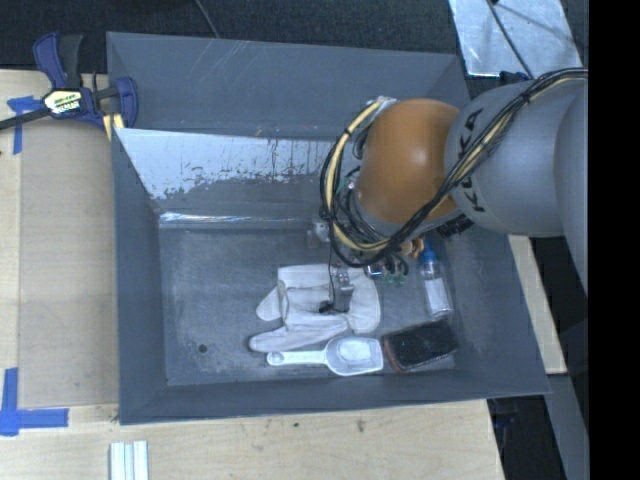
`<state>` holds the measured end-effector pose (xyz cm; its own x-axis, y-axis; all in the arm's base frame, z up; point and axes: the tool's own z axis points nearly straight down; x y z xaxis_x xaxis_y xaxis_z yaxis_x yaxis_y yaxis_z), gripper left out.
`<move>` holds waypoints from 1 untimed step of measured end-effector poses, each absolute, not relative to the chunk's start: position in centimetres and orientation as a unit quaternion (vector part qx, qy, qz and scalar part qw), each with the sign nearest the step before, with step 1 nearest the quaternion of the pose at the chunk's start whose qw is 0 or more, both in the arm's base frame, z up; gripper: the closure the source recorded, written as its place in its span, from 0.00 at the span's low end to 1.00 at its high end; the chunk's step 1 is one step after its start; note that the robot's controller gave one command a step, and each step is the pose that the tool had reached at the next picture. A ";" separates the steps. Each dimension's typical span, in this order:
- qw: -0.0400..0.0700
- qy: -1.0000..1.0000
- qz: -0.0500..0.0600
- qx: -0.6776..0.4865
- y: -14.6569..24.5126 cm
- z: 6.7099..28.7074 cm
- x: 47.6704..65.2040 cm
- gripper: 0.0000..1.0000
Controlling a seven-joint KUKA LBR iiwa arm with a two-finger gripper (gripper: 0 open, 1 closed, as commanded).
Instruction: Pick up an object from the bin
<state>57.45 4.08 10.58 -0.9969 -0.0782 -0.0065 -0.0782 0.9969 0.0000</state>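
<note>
Downward the arm angles, pincer [341,296] over the white crumpled cloth [300,304], its state unclear.

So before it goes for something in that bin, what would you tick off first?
1. Gripper over one thing: ok. The gripper is above the white crumpled cloth in the middle of the bin.
2. Cloth free of neighbours: not ok. The white scoop lies along its near edge and seems to touch it.
3. Other things out of the way: ok. The black flat block and the small clear bottle lie to the cloth's right, apart from the gripper.
4. Arm away from the bin's walls: ok.
5. Anything already held: cannot tell.
</note>
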 end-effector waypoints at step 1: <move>0.003 1.000 0.000 0.027 5.0 9.1 57.3 1.00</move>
